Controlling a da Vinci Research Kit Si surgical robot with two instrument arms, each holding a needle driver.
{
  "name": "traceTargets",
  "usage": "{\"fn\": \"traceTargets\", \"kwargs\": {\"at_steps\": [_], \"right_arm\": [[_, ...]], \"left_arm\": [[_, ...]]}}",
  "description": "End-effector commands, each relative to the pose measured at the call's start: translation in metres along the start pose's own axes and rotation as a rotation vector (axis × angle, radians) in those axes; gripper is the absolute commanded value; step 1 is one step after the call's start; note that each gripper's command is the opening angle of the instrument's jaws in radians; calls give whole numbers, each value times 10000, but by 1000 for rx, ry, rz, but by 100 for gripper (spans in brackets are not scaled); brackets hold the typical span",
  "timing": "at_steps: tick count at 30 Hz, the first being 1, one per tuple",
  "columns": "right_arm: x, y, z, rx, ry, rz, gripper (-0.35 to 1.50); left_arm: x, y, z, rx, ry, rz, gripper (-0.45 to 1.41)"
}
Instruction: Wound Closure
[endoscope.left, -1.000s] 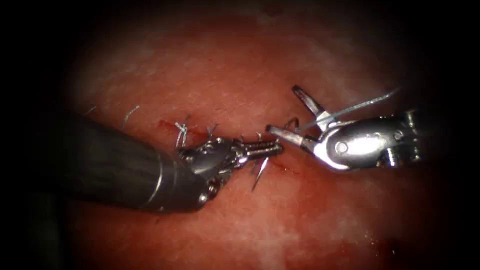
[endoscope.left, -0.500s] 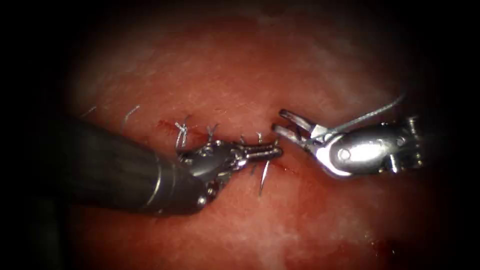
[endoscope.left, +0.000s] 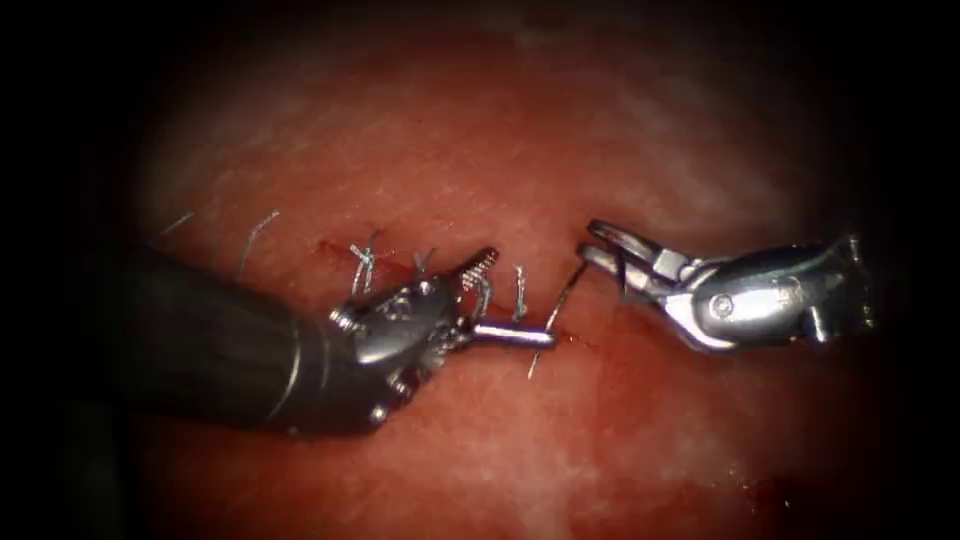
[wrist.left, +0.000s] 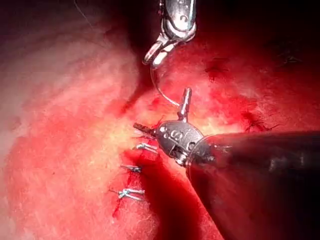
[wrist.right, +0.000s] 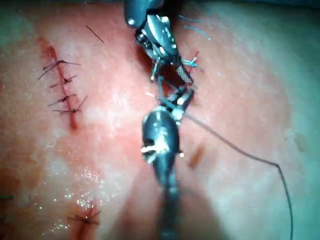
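So the needle (endoscope.left: 562, 297) arcs between the tools, right tool (endoscope.left: 603, 245) pinching its top, left tool (endoscope.left: 515, 300) spread.

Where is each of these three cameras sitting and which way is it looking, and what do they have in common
Endoscope view: above and in front of the tissue; left tool enters from picture left, jaws open; right tool from picture right, holding the needle.
Left wrist view: rides near the left arm's wrist, looking along its shaft at the left tool, the right tool beyond.
Right wrist view: rides near the right arm's wrist, looking along its shaft at the right tool, the left tool beyond.
Shared: both tools and the stitched cut.
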Motion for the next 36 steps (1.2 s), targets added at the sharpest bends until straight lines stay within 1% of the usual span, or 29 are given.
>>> {"fn": "traceTargets", "kwargs": {"at_steps": [1, 4, 7, 10, 11, 12, 13, 14, 15, 16, 17, 18, 19, 22, 27, 32, 36], "right_arm": [[-5, -8, -6, -11, -17, 5, -35], [-8, -6, -13, -25, -32, 5, -35], [-11, -8, -13, -24, -40, 0, -35], [-16, -11, -8, -8, -65, 0, -35], [-18, -12, -6, -10, -69, -20, -35], [-20, -12, -5, -11, -69, -45, -35], [-22, -12, -4, -17, -78, -71, -35], [-25, -12, -4, -18, -82, -103, -35], [-27, -12, -3, -19, -83, -122, -35], [-29, -12, -3, -21, -85, -147, -35], [-32, -12, -2, -22, -86, -179, -35], [-34, -12, -2, -25, -88, -204, -35], [-35, -12, -2, -25, -89, -235, -35], [-41, -11, -1, -21, -93, -341, -35], [-50, -12, -1, -21, -96, -390, -35], [-51, -10, 0, -70, -42, -398, -35], [-53, -10, 3, -76, -29, -406, -35]], "left_arm": [[-12, 5, -1, -8, -9, -4, 116], [-13, 6, -5, -30, -23, -4, 118], [-16, 8, -8, -33, -66, -3, 118], [-26, 9, -8, -22, -150, 3, 103], [-32, 10, -7, -16, -193, 18, 93], [-36, 11, -6, -12, -225, 33, 89], [-41, 13, -5, -9, -253, 54, 81], [-48, 14, -4, -8, -285, 94, 68], [-53, 14, -3, -13, -306, 126, 41], [-58, 14, -2, -8, -331, 166, 27], [-63, 15, 0, 3, -356, 189, 22], [-70, 15, 3, 9, -389, 216, 12], [-75, 15, 5, 12, -409, 231, 9], [-89, 15, 12, 21, -450, 264, 7], [-105, 12, 21, 37, -489, 274, 7], [-111, 6, 26, 53, -495, 283, 21], [-113, -3, 28, 83, -490, 295, 31]]}}
